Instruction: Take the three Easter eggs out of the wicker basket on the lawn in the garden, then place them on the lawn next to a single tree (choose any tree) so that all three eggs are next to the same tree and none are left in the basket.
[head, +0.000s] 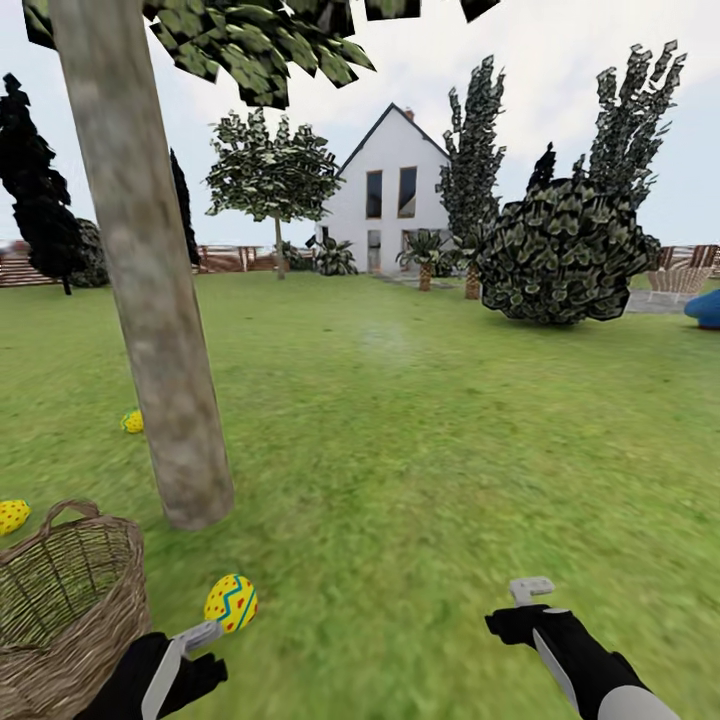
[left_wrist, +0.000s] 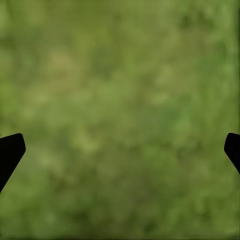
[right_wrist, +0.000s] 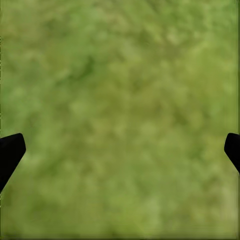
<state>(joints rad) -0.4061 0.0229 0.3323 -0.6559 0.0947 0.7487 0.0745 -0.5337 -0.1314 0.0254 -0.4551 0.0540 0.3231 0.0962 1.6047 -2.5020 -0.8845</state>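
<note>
Basket (head: 60, 600) looks empty at 8 o'clock; three eggs (head: 231, 602) (head: 132, 421) (head: 13, 516) lie on grass (head: 420, 450) around the trunk (head: 150, 300), likely task placement. Left gripper (head: 190, 640) and right gripper (head: 530, 592): jaws apart, holding nothing.

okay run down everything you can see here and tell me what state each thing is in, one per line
wicker basket: upright on the lawn, visible inside looks empty
zigzag egg: on the grass beside the basket, near the trunk
egg behind the trunk: on the grass, partly hidden
egg past the basket: on the grass, outside the rim
tree: standing, trunk upright
left claw: open, empty, over grass
right claw: open, empty, over grass
</note>
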